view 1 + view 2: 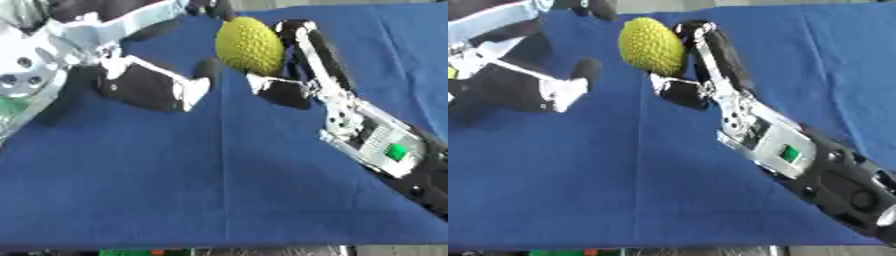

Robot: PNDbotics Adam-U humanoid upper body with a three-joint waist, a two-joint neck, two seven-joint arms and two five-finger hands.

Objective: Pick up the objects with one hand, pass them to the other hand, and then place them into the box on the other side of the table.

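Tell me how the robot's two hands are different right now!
The right hand holds the bumpy yellow ball between fingers and thumb; the left hand holds nothing. The right hand touches the ball; the left hand is beside it, apart. Both hang over the blue cloth.

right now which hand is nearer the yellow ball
Right. The right hand holds the yellow ball, fingers behind it and thumb under it. The left hand is off to the ball's left, apart from it, above the blue cloth.

The ball (249, 46) is yellow with a dimpled pattern; the table (175, 175) is plain blue; the right hand (302, 75) is black and silver.
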